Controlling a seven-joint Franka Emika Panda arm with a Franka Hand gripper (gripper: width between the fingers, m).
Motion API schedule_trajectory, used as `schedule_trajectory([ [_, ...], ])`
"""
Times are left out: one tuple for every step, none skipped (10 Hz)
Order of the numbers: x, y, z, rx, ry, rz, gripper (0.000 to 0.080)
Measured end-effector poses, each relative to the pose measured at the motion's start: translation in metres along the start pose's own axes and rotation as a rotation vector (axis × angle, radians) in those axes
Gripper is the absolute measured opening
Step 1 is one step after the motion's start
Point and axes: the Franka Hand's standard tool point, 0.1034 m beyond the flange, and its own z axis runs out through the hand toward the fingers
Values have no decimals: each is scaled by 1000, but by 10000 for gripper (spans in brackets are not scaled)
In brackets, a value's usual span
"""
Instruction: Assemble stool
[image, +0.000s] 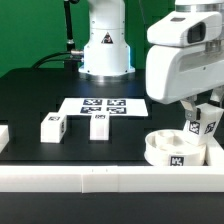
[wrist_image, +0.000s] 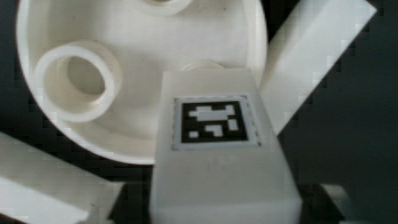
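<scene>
The round white seat (image: 172, 148) lies near the table's front rail at the exterior view's right; in the wrist view the seat (wrist_image: 107, 90) shows open sockets. My gripper (image: 203, 108) is shut on a tagged white leg (image: 205, 123) and holds it upright just above the seat's far right edge. In the wrist view the leg (wrist_image: 217, 140) fills the middle, between my fingertips (wrist_image: 326, 200), over the seat's rim. Two more tagged legs (image: 53, 127) (image: 99, 126) lie on the black table at the exterior view's left of centre.
The marker board (image: 105, 106) lies flat behind the two loose legs. White rails (image: 90, 178) edge the table at the front and right; a rail (wrist_image: 311, 60) passes beside the seat in the wrist view. The robot base (image: 104, 50) stands at the back.
</scene>
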Motion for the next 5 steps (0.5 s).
schedule_trajectory([
  [1, 2, 0, 9, 13, 125, 337],
  [0, 5, 0, 13, 45, 269, 337],
  [-3, 7, 0, 27, 75, 387, 337],
  [-5, 10, 0, 40, 100, 529, 337],
  [-5, 12, -1, 48, 117, 646, 337],
])
